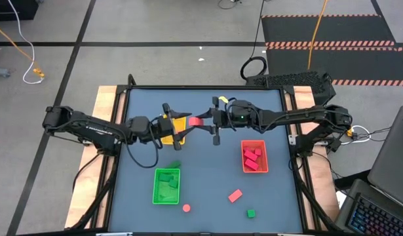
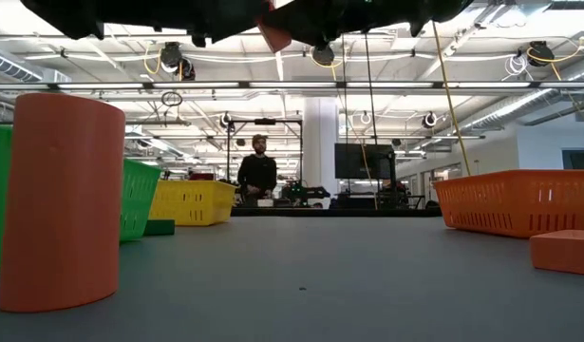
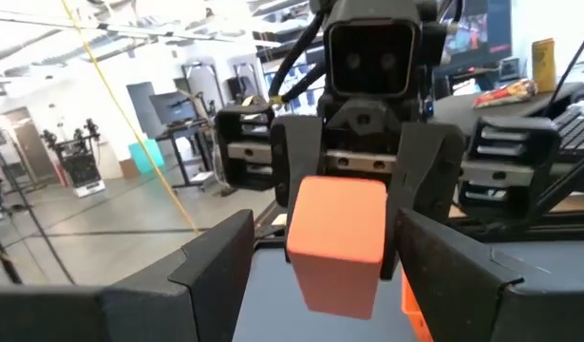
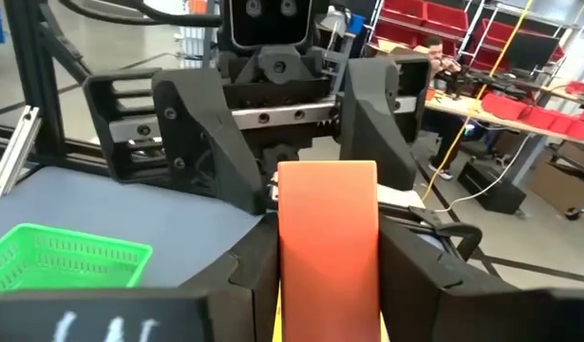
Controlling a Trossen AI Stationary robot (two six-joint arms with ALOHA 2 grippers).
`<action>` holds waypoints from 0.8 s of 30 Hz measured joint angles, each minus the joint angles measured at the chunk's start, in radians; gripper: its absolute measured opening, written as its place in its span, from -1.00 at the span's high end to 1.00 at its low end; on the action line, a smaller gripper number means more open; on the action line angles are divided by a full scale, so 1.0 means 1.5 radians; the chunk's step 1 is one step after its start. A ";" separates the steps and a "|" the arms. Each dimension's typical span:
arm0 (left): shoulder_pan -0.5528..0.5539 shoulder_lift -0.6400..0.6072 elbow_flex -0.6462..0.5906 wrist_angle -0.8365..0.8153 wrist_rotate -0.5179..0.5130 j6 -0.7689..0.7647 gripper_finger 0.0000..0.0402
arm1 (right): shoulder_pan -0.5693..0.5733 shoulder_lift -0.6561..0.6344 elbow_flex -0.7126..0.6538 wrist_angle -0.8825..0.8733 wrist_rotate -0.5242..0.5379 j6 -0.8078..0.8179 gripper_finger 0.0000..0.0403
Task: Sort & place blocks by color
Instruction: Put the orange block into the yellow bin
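Note:
A salmon-pink rectangular block (image 1: 195, 120) is held in the air just right of the yellow tray (image 1: 179, 122) at the table's middle far part. My right gripper (image 1: 205, 122) is shut on it, coming from the right. My left gripper (image 1: 183, 126) faces it from the left, open, with its fingers (image 3: 220, 271) standing on either side of the block's free end (image 3: 337, 275) and a gap showing. The block shows high up in the low view (image 2: 275, 33). More red blocks lie in the red tray (image 1: 254, 157), and green ones in the green tray (image 1: 166, 185). My right gripper pinches the block's two opposite long sides (image 4: 293, 256) between its two fingers (image 4: 249, 275). The fingers come level from the table's right and lie along the block. The block sticks out past the fingertips toward my left gripper, lifted high over the table, just right of the yellow tray.
Loose on the near part of the table lie a salmon rectangle (image 1: 235, 195), a round salmon block (image 1: 187, 208), a green cube (image 1: 251, 213) and a small green piece (image 1: 175, 165) beside the green tray. A person (image 2: 258, 173) stands in the room far behind the table.

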 joint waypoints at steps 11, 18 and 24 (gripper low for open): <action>0.002 0.006 0.000 0.001 0.024 -0.021 -0.27 | 0.003 0.001 0.000 0.005 -0.014 -0.004 0.40; 0.002 0.006 0.000 0.006 0.040 -0.022 -0.07 | 0.003 0.001 0.000 0.006 -0.016 -0.004 0.40; 0.007 0.006 0.000 0.001 0.055 -0.024 0.36 | 0.003 0.001 0.000 0.002 -0.019 -0.003 0.39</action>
